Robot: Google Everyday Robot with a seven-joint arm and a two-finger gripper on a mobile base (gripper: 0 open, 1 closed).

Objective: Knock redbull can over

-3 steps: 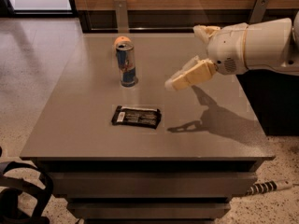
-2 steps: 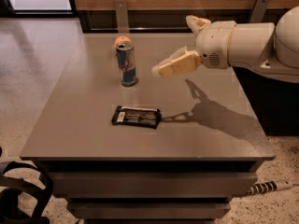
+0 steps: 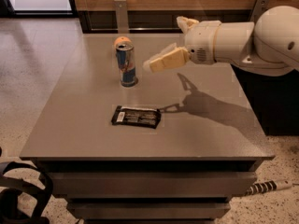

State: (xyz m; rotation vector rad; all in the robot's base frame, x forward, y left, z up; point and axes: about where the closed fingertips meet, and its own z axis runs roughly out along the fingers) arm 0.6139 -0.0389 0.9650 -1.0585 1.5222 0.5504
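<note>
The redbull can (image 3: 126, 64) is blue and silver with a silver top. It stands upright on the grey table (image 3: 210, 134), left of centre toward the back. My gripper (image 3: 158, 63) reaches in from the right on a white arm (image 3: 233, 41). Its cream tip hangs just right of the can, at about the height of the can's upper half, a small gap away. It holds nothing that I can see.
A round orange fruit (image 3: 122, 42) sits just behind the can. A flat black snack wrapper (image 3: 136, 116) lies in front of the can, near the table's middle. A wooden wall with metal posts runs behind the table. A black bag (image 3: 18, 195) lies on the floor at front left.
My gripper has moved left across the table, closing most of the gap to the can. The can, the orange and the wrapper have not moved.
</note>
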